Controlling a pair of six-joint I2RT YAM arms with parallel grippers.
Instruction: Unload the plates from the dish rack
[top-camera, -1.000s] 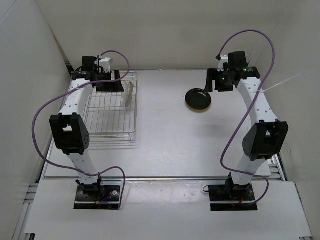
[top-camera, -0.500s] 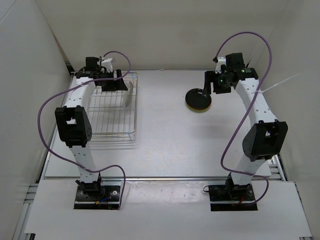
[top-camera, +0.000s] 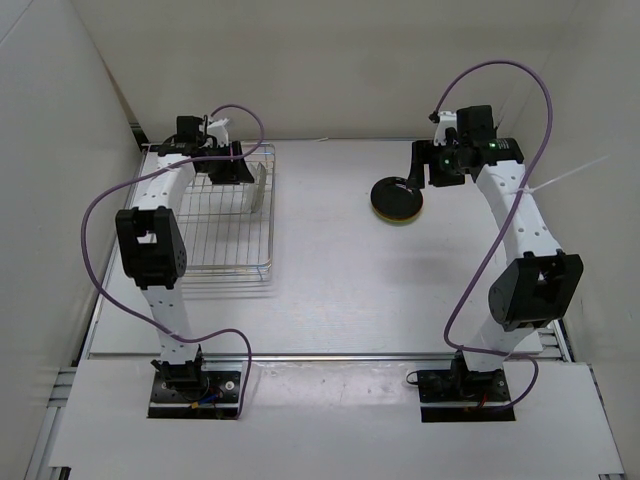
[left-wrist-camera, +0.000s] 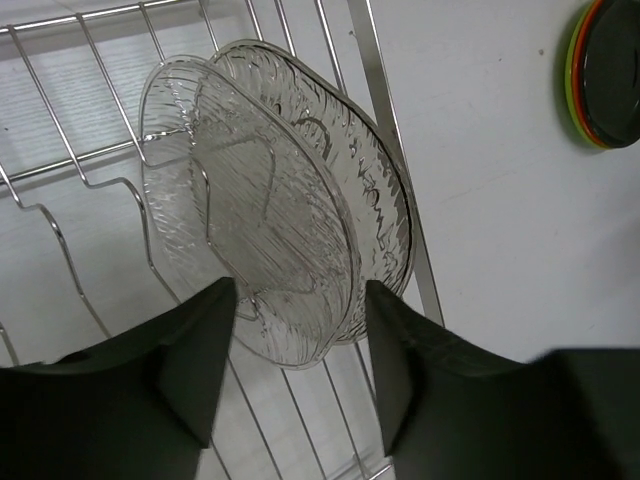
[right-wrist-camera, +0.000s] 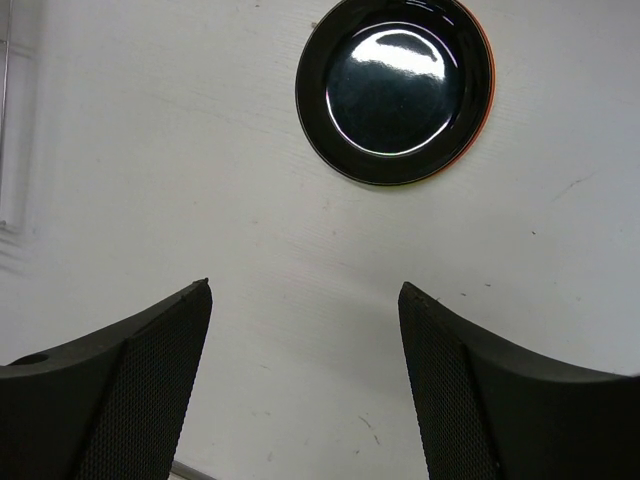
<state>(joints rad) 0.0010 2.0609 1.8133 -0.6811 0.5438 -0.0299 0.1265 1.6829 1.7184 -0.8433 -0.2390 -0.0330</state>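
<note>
Two clear plates (left-wrist-camera: 260, 210) stand on edge in the rack (top-camera: 272, 215), just beside its right rail, with bare wire to their left. The left gripper (left-wrist-camera: 298, 305) is partly open and closing, one finger on each side of the near plate's lower rim; whether they touch it is unclear. A black-topped stack (top-camera: 397, 198) lies well apart on the table (top-camera: 330, 280), with open room all round. The right gripper (right-wrist-camera: 305, 290) hangs near it, spread and holding nothing.

Plain white walls (top-camera: 300, 70) around a grey table (top-camera: 350, 290)
</note>
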